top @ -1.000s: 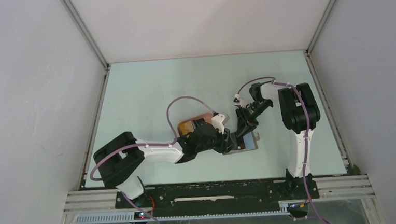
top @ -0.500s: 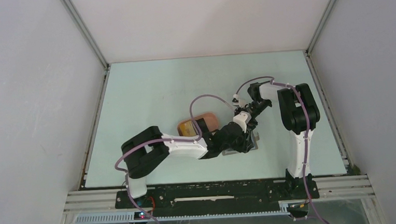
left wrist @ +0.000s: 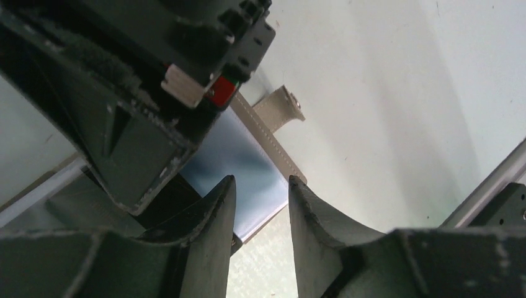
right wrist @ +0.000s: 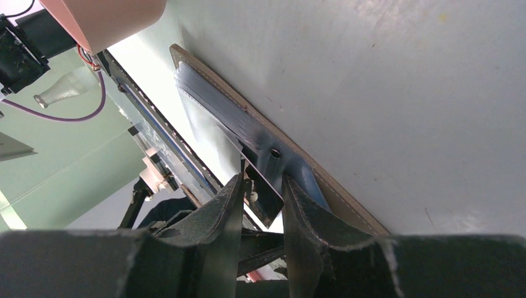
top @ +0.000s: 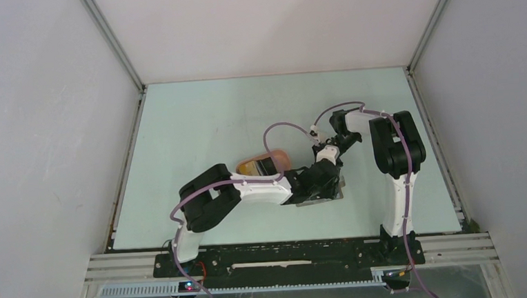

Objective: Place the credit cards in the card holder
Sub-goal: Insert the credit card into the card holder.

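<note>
Yellow-orange credit card (top: 249, 168) lies unloaded in the tray (top: 280, 155) beside the card holder (left wrist: 248, 155); left claw (left wrist: 260, 183) apart, right claw (right wrist: 260, 180) state indeterminate.

Pale green table (top: 197, 118), two things lying on it!
Peach-orange tray (top: 280, 156) sits mid-table; card holder (left wrist: 239, 158) lies flat just right of it.

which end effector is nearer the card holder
Right. The right end effector straddles a dark part of the card holder, apparently touching; the left end effector hovers over its blue-grey half.
</note>
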{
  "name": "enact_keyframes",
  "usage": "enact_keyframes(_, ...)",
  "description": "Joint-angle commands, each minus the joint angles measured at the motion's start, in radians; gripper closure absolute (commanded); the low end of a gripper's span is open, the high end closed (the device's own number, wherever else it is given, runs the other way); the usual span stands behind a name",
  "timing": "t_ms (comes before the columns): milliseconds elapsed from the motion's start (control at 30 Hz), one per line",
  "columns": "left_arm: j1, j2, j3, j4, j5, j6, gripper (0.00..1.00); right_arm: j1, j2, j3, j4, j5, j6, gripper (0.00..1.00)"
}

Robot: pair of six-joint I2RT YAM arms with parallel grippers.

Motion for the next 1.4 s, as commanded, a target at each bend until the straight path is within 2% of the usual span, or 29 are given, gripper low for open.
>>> enact_keyframes(0,-0.008,0.027,0.098,-0.117,-0.057,-0.051,0.57,0.009,-0.036,0.024,0.025,0.016,0.002,0.63)
enact_keyframes(300,-0.01,0.033,0.138,-0.259,-0.132,-0.063,0.56,0.011,-0.043,0.023,0.023,0.007,0.0,0.62)
enact_keyframes(633,-0.01,-0.007,0.122,-0.298,-0.194,-0.049,0.56,0.011,-0.048,0.024,0.022,-0.001,-0.004,0.61)
enact_keyframes(1100,-0.01,-0.261,-0.087,-0.11,-0.162,0.047,0.58,0.002,-0.085,0.025,0.009,-0.073,-0.04,0.59)
enact_keyframes(1367,-0.005,-0.423,-0.289,0.019,-0.246,0.114,0.6,-0.012,-0.103,0.023,0.007,-0.043,-0.044,0.57)
